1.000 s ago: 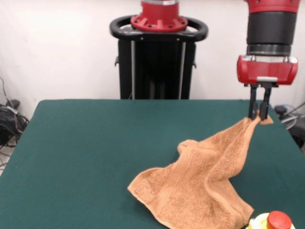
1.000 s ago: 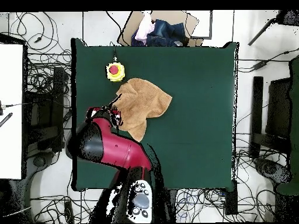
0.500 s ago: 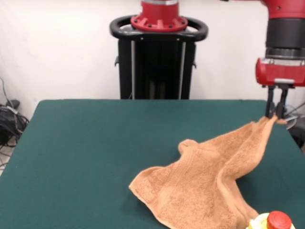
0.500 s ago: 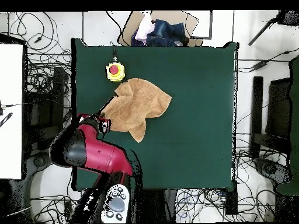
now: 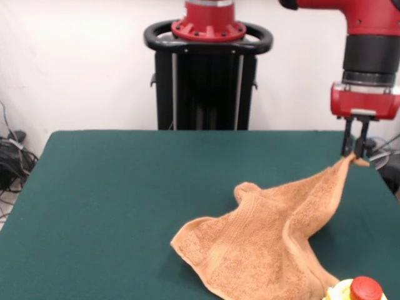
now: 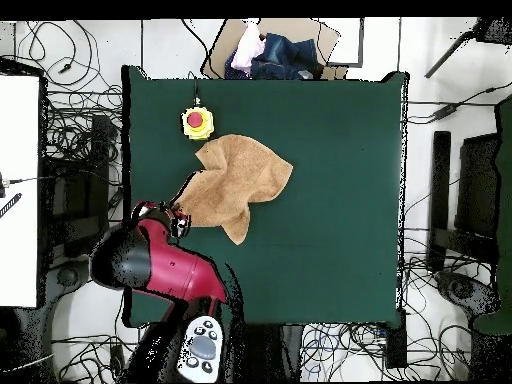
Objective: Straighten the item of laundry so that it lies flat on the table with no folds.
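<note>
The orange-tan towel (image 5: 262,250) lies crumpled on the green table (image 5: 112,200), with one corner pulled up and out toward the right. My gripper (image 5: 354,152) is shut on that corner and holds it above the table's right part. The towel stretches taut from the gripper down to a folded heap near the front edge. In the overhead view the towel (image 6: 240,180) lies at the table's (image 6: 330,200) left middle, and the gripper (image 6: 178,212) is at the towel's lower left corner, mostly hidden under the red arm.
A yellow box with a red button (image 5: 357,290) stands by the towel at the front right, and shows in the overhead view (image 6: 198,122). The robot's pedestal (image 5: 208,69) stands behind the table. A cardboard box of clothes (image 6: 270,52) sits beyond the table's edge.
My gripper moved right with the towel corner, then came back slightly left. The towel was drawn out longer toward the right; its heap shifted a little.
</note>
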Tool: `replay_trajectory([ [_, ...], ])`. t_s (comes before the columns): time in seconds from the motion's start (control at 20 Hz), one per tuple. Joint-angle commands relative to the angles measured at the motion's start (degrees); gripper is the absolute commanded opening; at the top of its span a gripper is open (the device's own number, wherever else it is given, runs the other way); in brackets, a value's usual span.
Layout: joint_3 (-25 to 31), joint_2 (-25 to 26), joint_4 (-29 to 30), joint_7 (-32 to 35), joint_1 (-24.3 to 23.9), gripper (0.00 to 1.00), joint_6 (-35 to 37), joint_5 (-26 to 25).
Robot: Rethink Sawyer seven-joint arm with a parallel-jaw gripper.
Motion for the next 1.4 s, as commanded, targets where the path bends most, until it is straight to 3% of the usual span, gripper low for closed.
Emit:
replay_trajectory([
  [0.05,9.4,0.7,4.9,19.2,-3.7,0.0,-1.6,2.2],
  [0.4,7.8,1.6,3.8,21.1,-1.8,0.0,-2.6,2.2],
  [0.7,9.8,4.6,1.6,23.5,-1.5,0.0,-5.9,2.5],
  [1.4,2.9,7.8,-2.9,22.3,6.8,0.0,-6.2,11.2],
])
